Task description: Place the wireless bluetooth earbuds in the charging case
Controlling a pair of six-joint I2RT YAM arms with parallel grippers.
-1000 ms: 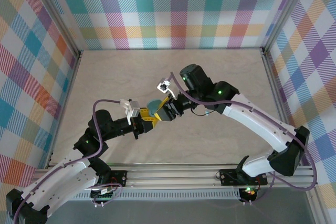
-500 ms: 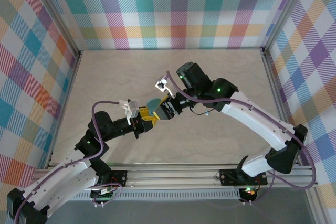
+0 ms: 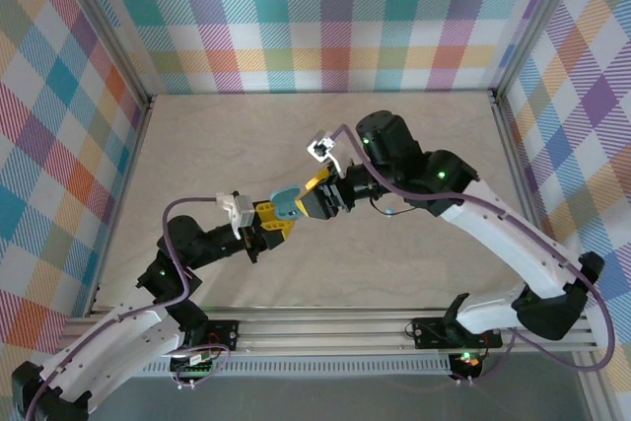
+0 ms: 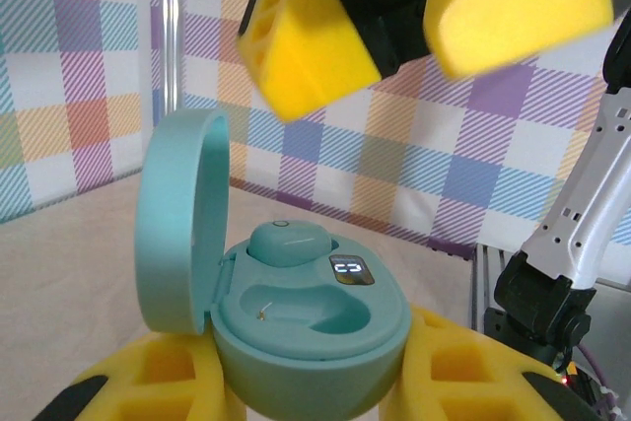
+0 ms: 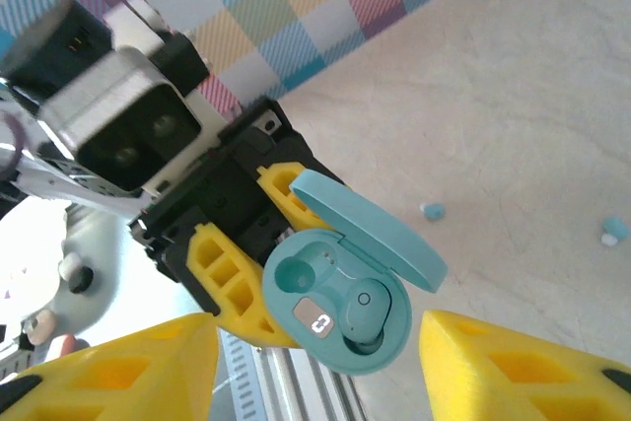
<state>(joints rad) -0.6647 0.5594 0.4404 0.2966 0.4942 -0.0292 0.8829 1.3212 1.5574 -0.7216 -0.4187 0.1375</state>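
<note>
Earbuds first: one earbud [image 4: 286, 241] sits in the far socket of the open charging case [image 4: 325, 337], beside the case's small lit display, and the near socket is hollow. The lid stands swung up on its hinge. Two loose earbuds [image 5: 432, 211] [image 5: 613, 234] lie well apart on the tabletop [image 5: 532, 76]. The left claw [image 4: 311, 386] is clamped on the lower half of the case, holding it off the tabletop. The right claw [image 4: 394, 56] hangs close above the case with its yellow fingers parted, gripping nothing.
</note>
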